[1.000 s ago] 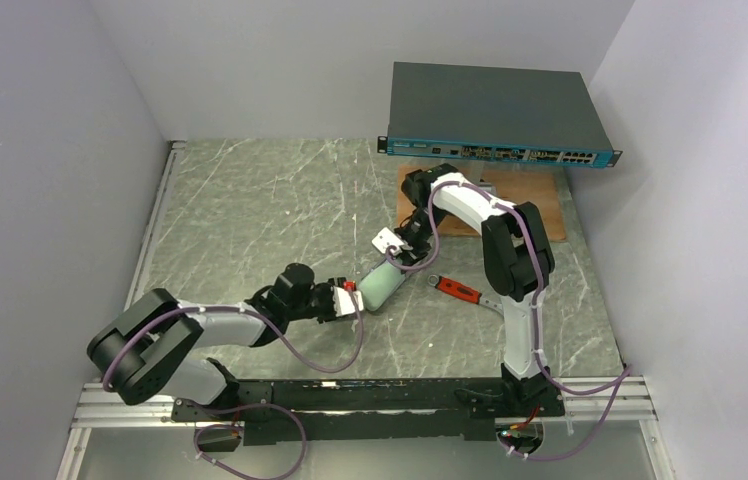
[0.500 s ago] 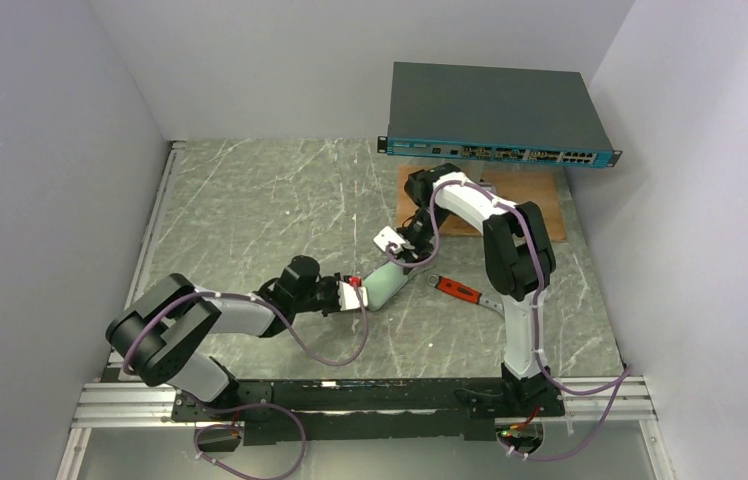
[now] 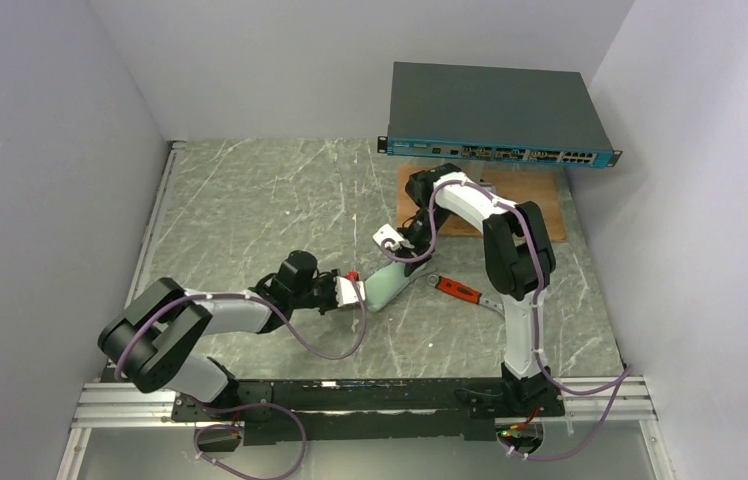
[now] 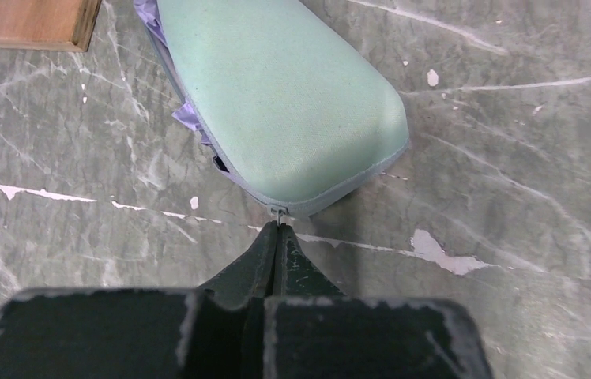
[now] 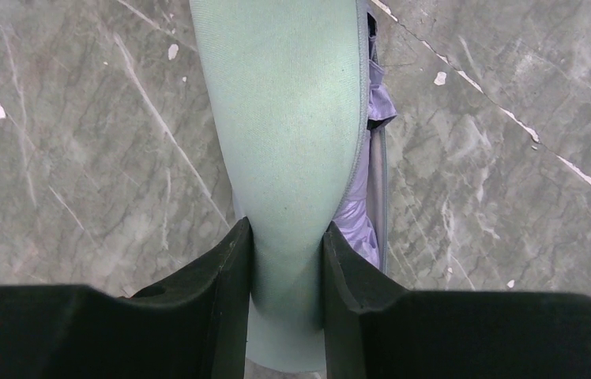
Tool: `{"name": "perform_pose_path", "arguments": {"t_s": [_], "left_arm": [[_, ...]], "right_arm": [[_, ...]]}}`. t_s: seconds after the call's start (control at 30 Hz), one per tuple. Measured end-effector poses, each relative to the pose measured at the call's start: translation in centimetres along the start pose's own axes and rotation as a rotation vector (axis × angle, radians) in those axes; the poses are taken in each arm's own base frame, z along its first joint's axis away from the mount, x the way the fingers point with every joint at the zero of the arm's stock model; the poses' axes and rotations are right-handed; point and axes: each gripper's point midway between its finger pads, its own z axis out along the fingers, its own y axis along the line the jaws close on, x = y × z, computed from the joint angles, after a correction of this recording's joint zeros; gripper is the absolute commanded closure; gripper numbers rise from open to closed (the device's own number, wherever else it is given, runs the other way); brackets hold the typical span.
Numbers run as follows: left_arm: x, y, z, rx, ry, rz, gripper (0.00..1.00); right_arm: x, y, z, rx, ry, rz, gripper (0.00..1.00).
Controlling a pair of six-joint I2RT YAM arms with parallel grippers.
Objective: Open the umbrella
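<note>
While the left gripper (image 4: 279, 230) looks fully pinched, with no gap at all between its two black fingers, the tips meet right on the little metal zipper pull (image 4: 279, 213) at the rounded end of the mint-green case (image 4: 276, 95). So it's nipping that tab, as far as I can see. Straight ahead of that hand the case runs away across the marble table (image 4: 513, 158), with its seam split partway along the hand's left side. The umbrella (image 4: 188, 118) is inside the case: only bits of lavender fabric poke out through the gap, with something black just behind them. Further out, ahead and left of the hand, there's a corner of a wooden board (image 4: 24, 22).

The right gripper (image 5: 286, 229) is at the opposite end, jaws at a narrow-ish spread and clamped on the case, one finger pressed against each side. Seen from that hand, the lavender fabric bunches out of the seam just to the right of its right-hand finger.

On the overhead, the two hands bracket the case nose to nose. A red-handled tool (image 3: 458, 290) lies on the table just beside the right gripper, and a network switch (image 3: 495, 115) sits well beyond it, past the board.
</note>
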Motion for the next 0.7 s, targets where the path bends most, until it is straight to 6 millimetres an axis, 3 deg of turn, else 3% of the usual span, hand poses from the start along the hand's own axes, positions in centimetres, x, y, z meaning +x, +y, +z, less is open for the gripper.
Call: {"name": "perform_pose_path", "arguments": {"t_s": [0.7], "left_arm": [[-0.2, -1.9, -1.1, 0.008, 0.005, -0.073, 1.00]], "right_arm": [[-0.7, 1.1, 0.6, -0.008, -0.086, 0.305, 1.00]]}}
